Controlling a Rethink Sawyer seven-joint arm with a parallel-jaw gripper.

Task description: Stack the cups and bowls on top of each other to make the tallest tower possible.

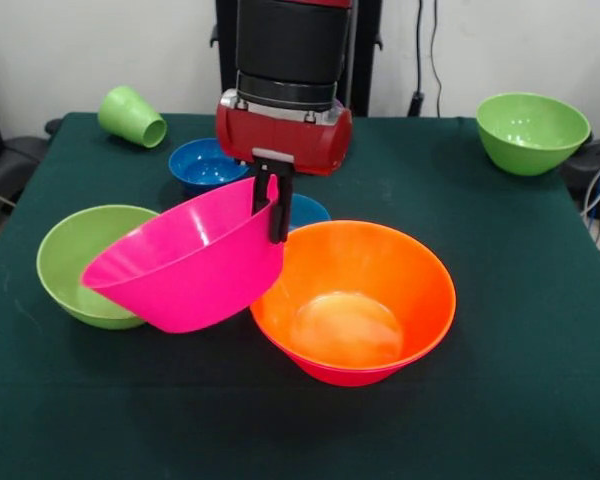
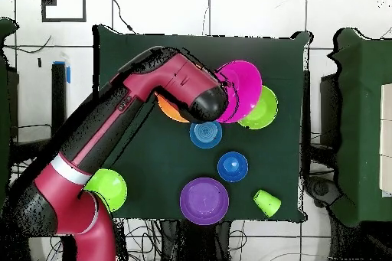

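One arm [image 2: 115, 112] reaches over the dark green table [image 1: 500, 330] and ends in a red and black wrist. Below the wrist, the gripper [image 1: 272, 205] is clamped on the rim of the pink bowl [image 1: 185, 265], one finger inside the wall and one outside. This bowl hangs tilted, its mouth turned up and toward the camera's left, and its lower edge overlaps the orange bowl in the front view.

The orange bowl [image 1: 355, 300] sits upright on the table near centre, with a pink edge visible under its base. A green bowl [image 1: 80, 260] stands upright just behind the pink bowl, partly hidden by it. A second green bowl [image 1: 532, 130] sits well apart at a table corner. The purple bowl [image 2: 204, 200] appears only in the overhead view, near the table edge.

Two blue bowls lie behind the gripper: one [image 1: 205, 163] fully visible, the other [image 1: 308, 211] mostly hidden. The green cup [image 1: 132, 116] lies on its side at another corner.
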